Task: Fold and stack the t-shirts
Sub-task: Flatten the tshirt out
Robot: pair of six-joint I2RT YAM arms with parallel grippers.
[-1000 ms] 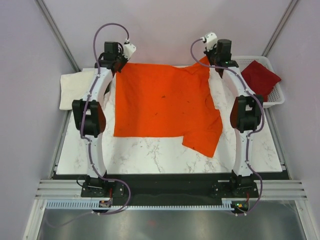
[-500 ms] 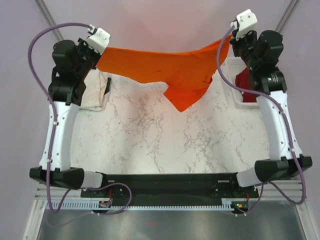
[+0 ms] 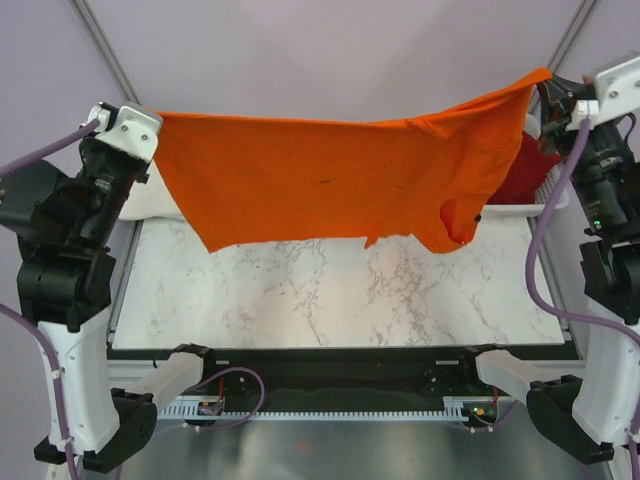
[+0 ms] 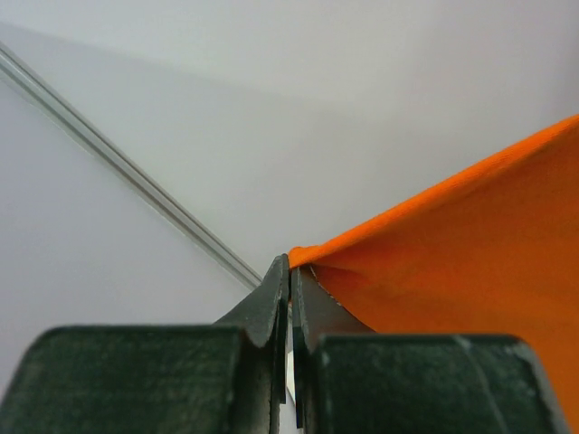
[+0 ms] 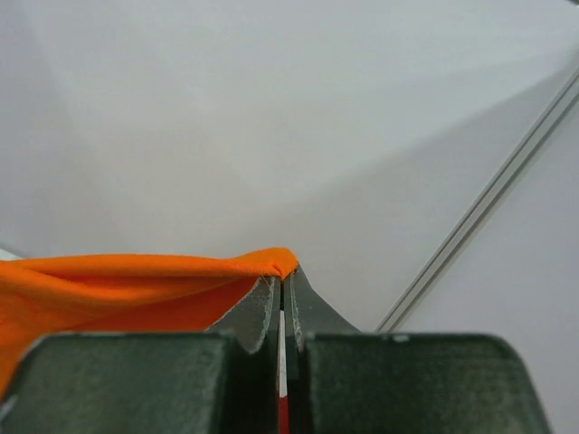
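Now the orange t-shirt (image 3: 330,180) hangs in the air between the two arms, spread wide like a curtain over the far part of the table (image 3: 330,300). A second ago it lay flat on the marble; half a second ago it was already off the table but sagging in the middle. Its top edge runs nearly straight from corner to corner, higher on the right.

Left gripper (image 4: 289,271): jaws pinched together on the shirt's left top corner, cloth running off to the right.
Right gripper (image 5: 282,285): jaws likewise closed on the right top corner, a small fold of orange bunched over the fingertips.

Both arms stand raised and further apart than before — the left at the left edge of the top view, the right at the right edge.

One sleeve dangles at the lower right. The dark red t-shirt (image 3: 522,175) lies in the white basket (image 3: 548,197), partly hidden by the orange cloth. The cream-white t-shirt (image 3: 155,200) lies at the far left, mostly covered.
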